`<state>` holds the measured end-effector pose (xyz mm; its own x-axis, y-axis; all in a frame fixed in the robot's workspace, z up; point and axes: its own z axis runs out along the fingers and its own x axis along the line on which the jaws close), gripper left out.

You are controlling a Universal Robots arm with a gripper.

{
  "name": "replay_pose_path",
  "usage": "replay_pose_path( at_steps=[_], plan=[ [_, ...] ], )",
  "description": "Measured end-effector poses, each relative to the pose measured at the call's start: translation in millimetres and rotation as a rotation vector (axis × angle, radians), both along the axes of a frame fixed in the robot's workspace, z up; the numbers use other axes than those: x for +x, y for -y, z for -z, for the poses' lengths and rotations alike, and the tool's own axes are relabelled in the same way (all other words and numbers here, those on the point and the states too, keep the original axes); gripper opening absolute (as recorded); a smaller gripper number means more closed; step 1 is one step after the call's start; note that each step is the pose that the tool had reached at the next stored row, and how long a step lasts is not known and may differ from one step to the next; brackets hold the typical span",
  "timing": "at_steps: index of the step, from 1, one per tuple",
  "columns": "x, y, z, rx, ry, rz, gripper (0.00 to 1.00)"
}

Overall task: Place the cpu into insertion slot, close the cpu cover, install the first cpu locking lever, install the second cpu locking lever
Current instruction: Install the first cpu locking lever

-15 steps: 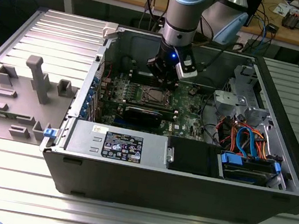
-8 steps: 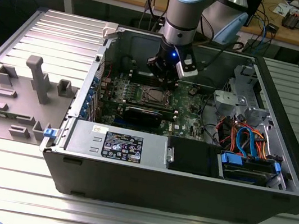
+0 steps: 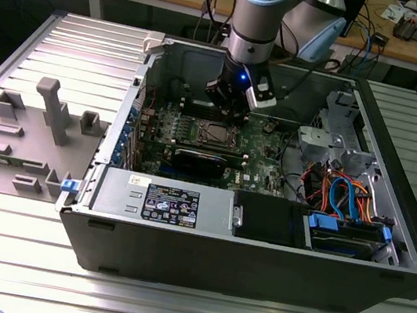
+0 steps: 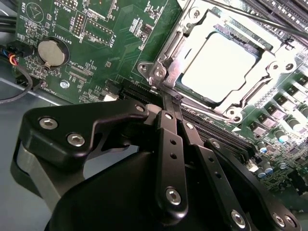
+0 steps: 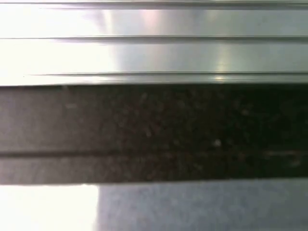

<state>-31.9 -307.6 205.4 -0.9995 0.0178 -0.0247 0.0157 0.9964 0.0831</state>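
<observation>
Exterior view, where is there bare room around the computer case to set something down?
The ribbed table in front of the case, and beside it at the exterior view's right. Crowded: motherboard under the gripper, cable corner.

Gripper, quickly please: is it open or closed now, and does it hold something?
Gripper: closed, fingers together at a corner of the cpu cover; whether anything thin is pinched cannot be told.

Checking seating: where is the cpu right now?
In the second wrist view, the cpu lies inside the cpu cover window on the green board, just beyond the hand.
</observation>
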Motion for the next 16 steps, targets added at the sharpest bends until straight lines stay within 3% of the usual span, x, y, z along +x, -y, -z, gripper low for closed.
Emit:
replay_pose_path(
  at_steps=[6, 16],
  plan=[
    [0.2, 2.8, 1.0, 0.0000, 0.0000, 0.000, 0.11],
    [0.3, 3.4, 3.8, 0.0002, -0.0001, 0.000, 0.11]
  ],
)
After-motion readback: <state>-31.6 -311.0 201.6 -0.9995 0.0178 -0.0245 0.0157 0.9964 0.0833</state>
